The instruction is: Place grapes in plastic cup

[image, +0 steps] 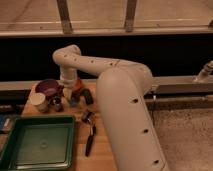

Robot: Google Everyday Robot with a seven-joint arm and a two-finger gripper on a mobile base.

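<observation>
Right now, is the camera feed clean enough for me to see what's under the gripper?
Camera view: dim, warm light and soft focus throughout. The gripper hangs low over the back of the wooden table, blurring into a smear of small items there. The arm blocks the table's right side; the green tray reads clearly.

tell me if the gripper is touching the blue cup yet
Cannot tell. In the camera view the gripper hangs low among the items by the dark bowl, and no blue cup shows plainly.

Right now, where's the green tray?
The green tray sits at the camera view's lower left on the wooden table, in front of the white cup; the end effector is behind it.
</observation>
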